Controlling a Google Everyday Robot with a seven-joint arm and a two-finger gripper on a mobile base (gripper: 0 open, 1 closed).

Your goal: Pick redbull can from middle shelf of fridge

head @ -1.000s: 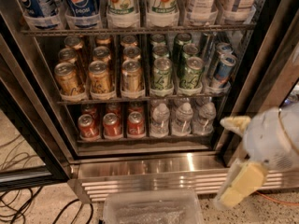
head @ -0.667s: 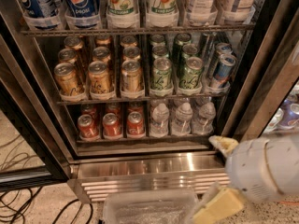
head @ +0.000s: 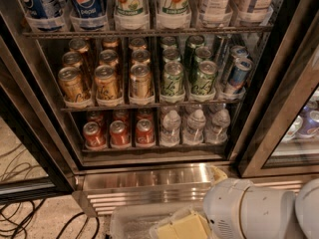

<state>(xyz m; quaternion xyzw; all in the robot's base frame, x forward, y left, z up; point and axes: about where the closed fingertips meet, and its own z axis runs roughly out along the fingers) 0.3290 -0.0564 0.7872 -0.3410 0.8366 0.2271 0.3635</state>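
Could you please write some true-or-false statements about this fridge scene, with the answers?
1. The redbull can stands at the right end of the middle shelf. True.
2. The gripper holds the redbull can. False: it is low, in front of the fridge base, away from the can.
3. Gold cans fill the shelf's left side. True.
4. The green cans stand right of the redbull can. False: they stand left of it.

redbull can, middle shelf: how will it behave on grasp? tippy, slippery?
The redbull can is slim and tall, so it probably tips if nudged sideways. Smooth metal skin, likely slippery. A green can stands close beside it, so clearance looks tight. The pincer sits low, below the fridge.
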